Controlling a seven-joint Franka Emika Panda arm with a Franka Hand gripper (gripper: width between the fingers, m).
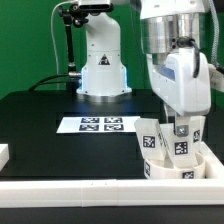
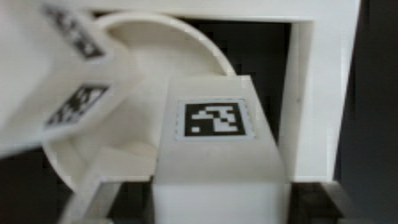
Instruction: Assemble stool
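Rail (image 1: 100, 189) aside, the claw (image 1: 180, 128) grips a leg (image 2: 217, 140) over the seat (image 1: 185, 166); next, seat and screw it in.

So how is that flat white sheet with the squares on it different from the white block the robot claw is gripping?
The marker board lies flat on the black table; the leg is held tilted over the round seat. The marker board carries several tags, while the leg shows one per visible face. The marker board lies free; the gripper is shut on the leg. Both are white with black-and-white square tags.
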